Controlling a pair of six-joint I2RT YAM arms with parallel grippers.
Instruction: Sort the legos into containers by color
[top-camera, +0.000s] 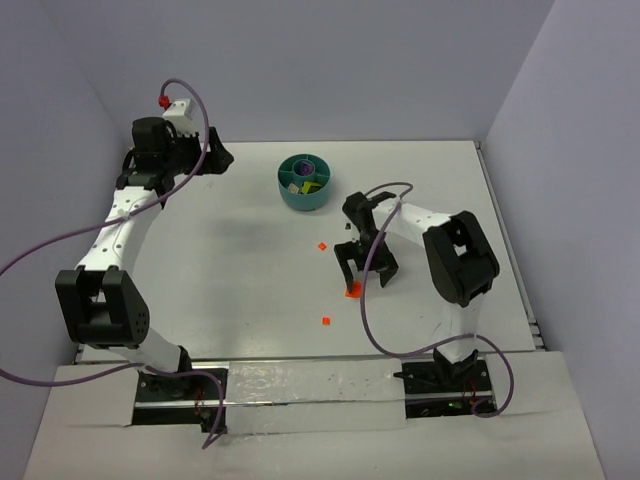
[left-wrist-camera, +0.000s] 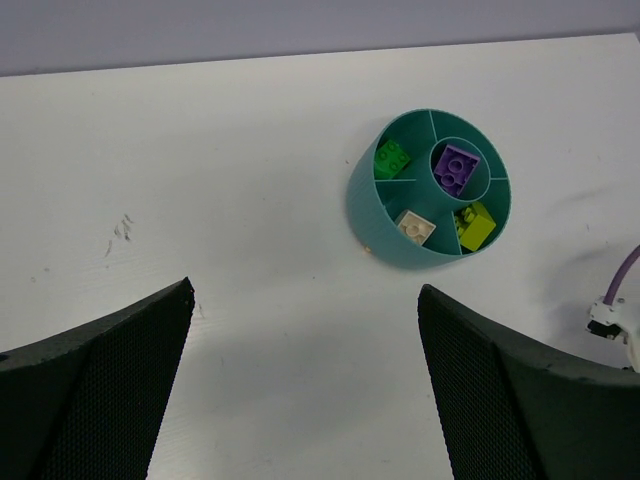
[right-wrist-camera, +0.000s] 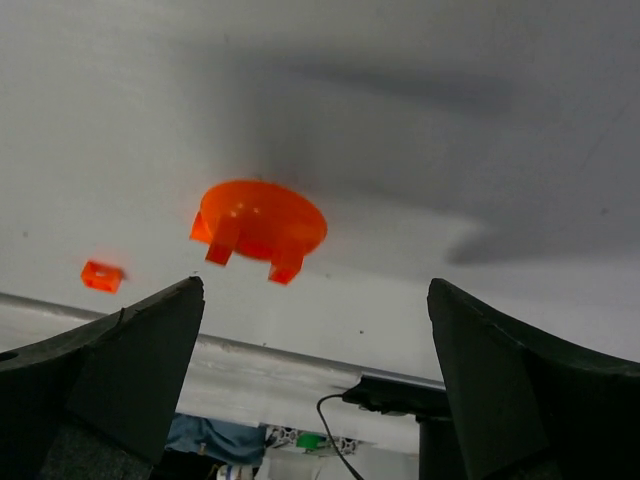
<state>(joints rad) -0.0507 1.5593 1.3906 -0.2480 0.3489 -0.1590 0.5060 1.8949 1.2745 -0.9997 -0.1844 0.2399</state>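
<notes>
Right gripper (top-camera: 363, 276), fingers (right-wrist-camera: 100, 380) spread wide, hung over an orange round lego piece (right-wrist-camera: 262, 222) lying on the white table (top-camera: 250, 260), well apart from the teal divided bowl (top-camera: 303, 200).

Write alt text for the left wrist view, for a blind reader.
A round teal bowl on a white table holds a purple brick in its centre hub, and a green brick, a cream brick and a lime brick in separate wedges. The open left gripper frames the bottom edge.

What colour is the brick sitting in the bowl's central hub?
Purple brick; clearest in the left wrist view.
</notes>
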